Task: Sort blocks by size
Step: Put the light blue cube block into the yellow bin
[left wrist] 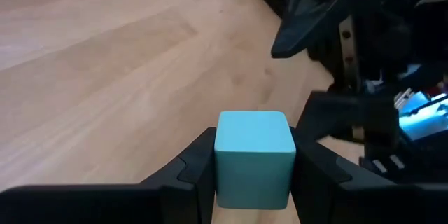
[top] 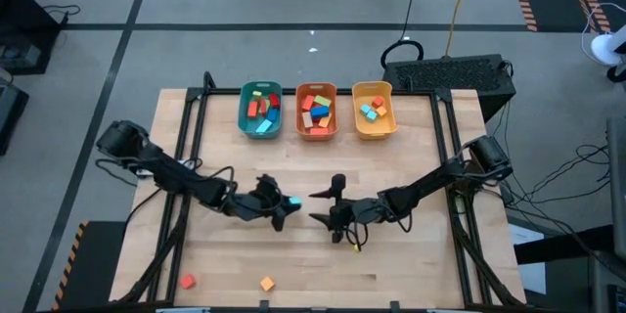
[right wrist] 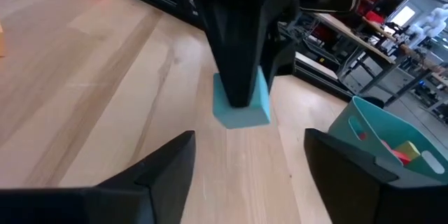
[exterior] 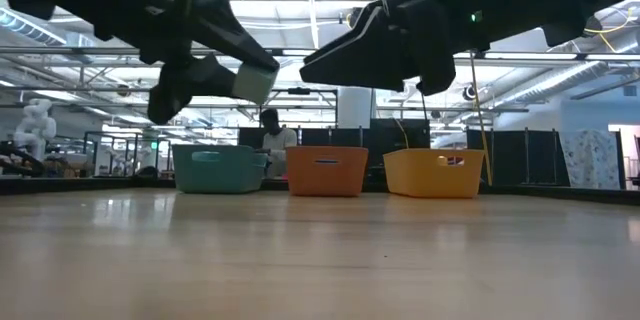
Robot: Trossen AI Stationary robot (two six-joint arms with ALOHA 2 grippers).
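Table | three bins | two loose blocks | left tool grips one cube

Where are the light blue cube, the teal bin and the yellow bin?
light blue wooden cube (left wrist: 253,157), left wrist view, on its front face.
teal plastic bin (top: 243,115), high view, on its left wall.
yellow plastic bin (exterior: 433,175), low view, on its front wall.

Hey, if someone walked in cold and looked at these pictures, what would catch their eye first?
Mid-table, the left gripper holds a light blue cube in the air, facing the open right gripper. Along the far edge sit three bins, teal, orange and yellow, each holding blocks. Two loose blocks, a red one and an orange one, lie near the front edge.
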